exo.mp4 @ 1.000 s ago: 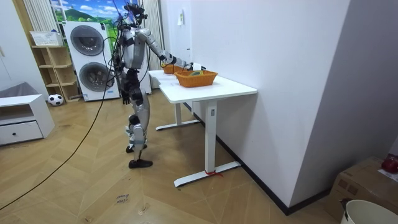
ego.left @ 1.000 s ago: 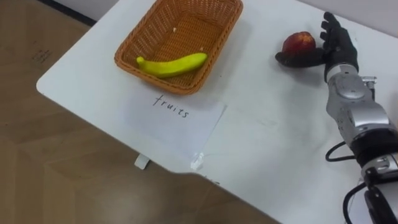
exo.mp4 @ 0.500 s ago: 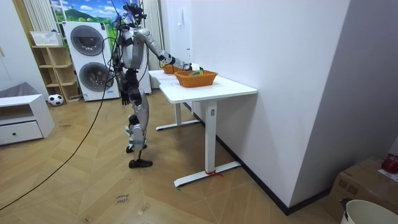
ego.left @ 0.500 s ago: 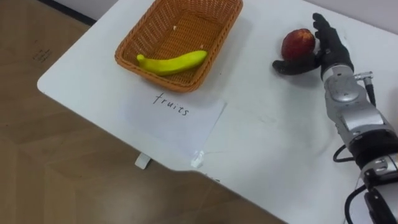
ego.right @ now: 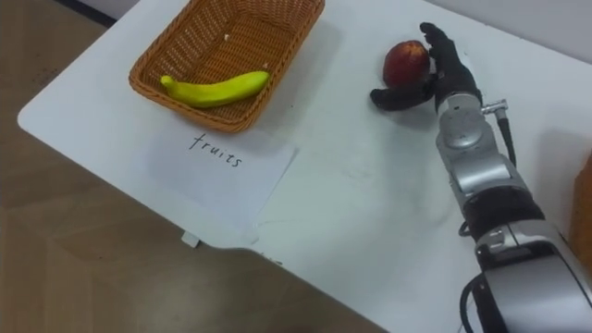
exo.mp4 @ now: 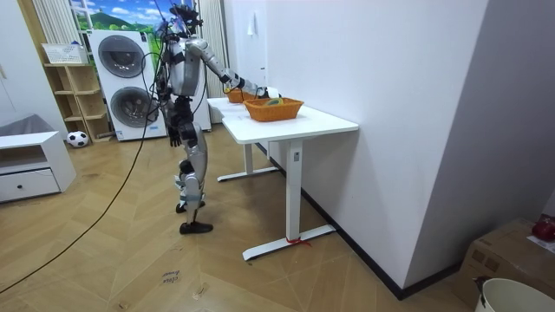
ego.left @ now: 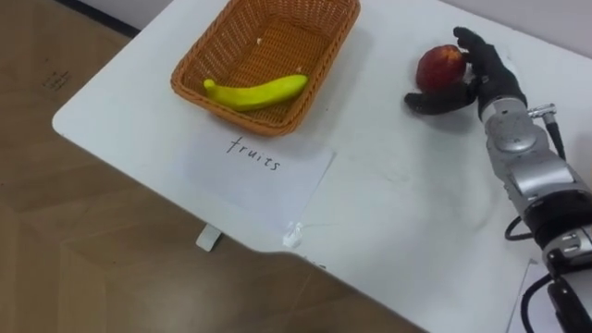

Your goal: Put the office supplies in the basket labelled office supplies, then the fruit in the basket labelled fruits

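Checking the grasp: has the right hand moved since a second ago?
Yes. The right hand has curled its fingers leftward, toward the basket, closing round the apple on the table.

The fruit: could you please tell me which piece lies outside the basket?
The red apple, which the right hand curls around on the table; the banana lies inside the basket.

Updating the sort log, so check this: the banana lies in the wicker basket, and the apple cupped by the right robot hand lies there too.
Wrong on the apple: the left eye view shows it on the white table, outside the wicker basket. The banana lies in the basket, and the right robot hand cups the apple.
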